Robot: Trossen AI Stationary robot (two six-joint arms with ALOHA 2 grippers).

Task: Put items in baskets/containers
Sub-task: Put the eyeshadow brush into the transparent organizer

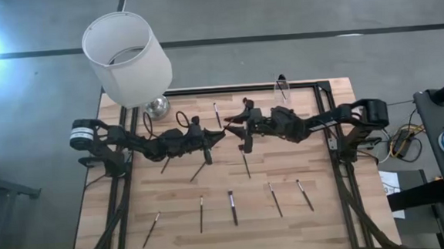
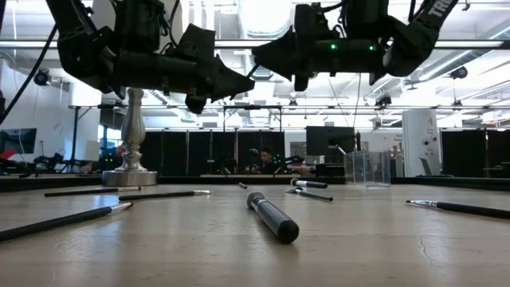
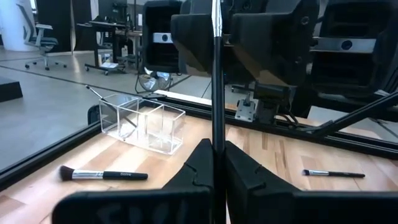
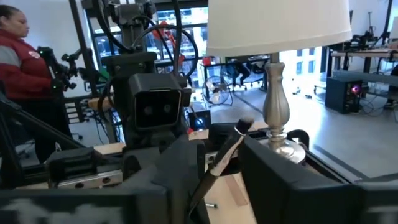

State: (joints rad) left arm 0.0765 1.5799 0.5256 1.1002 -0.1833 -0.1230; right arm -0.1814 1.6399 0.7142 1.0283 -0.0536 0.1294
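Along the bottom of the high view you have five loose brushes in a row. At centre frame, your left gripper is clamped on one brush, held pointing toward your right gripper. Your right gripper faces it, jaws apart around that same brush. Farther back, upper right, stands the clear cup; upper left, the lamp.

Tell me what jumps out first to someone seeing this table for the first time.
The two dark arms meet nose to nose over the table's middle: the left gripper is shut on a thin brush pointing across into the right gripper's open jaws. A big white lampshade looms over the far left corner, and loose brushes lie scattered along the near side.
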